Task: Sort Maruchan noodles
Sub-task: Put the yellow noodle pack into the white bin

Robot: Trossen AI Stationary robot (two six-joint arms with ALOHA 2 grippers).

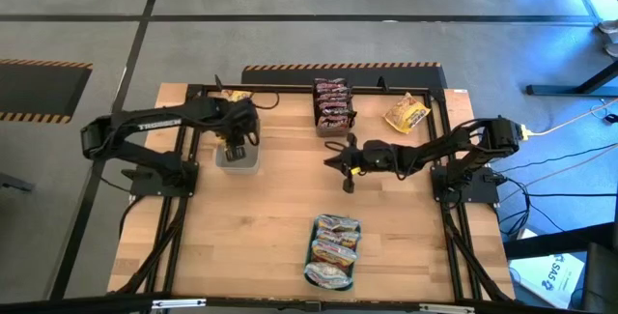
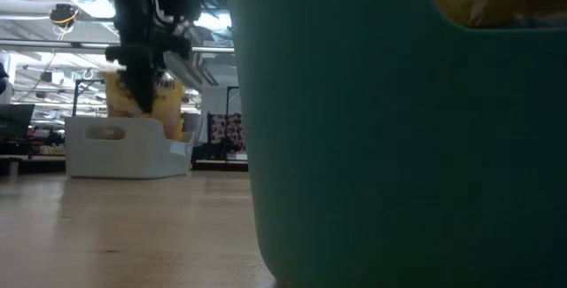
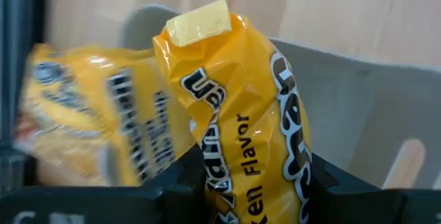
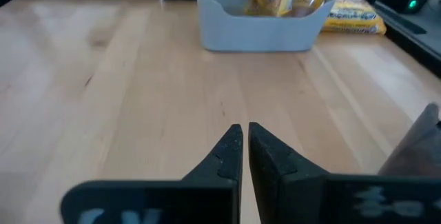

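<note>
- We see a yellow noodle packet [image 3: 241,107] clamped upright between the left gripper's [image 3: 251,182] fingers, its crumpled top edge sticking up past the fingertips.
- Just beside it, on one side of the fingers, lies a second yellow packet [image 3: 89,120], blurred, outside the grey tub [image 1: 237,157].
- In the low view the left gripper [image 2: 142,93] hangs straight down into that tub [image 2: 124,151], with yellow plastic showing around its fingers.
- A loose yellow packet [image 1: 407,114] lies on the tabletop [image 1: 261,217] behind the right gripper [image 1: 340,158], near the far right corner.
- The dark brown-red packets [image 1: 331,103] are stacked in a container at the far edge, just beyond the right gripper's fingers.
- The pale packets [image 1: 334,249] fill the teal tray [image 1: 311,246] at the near edge, well apart from both grippers.
- The right gripper's fingers [image 4: 231,156] are pressed together and hold nothing; they hover low over bare wood near the middle of the tabletop and point toward the grey tub [image 4: 258,27].
- That second yellow packet [image 4: 353,14] lies flat on the tabletop beside that tub, beyond the right fingers.
</note>
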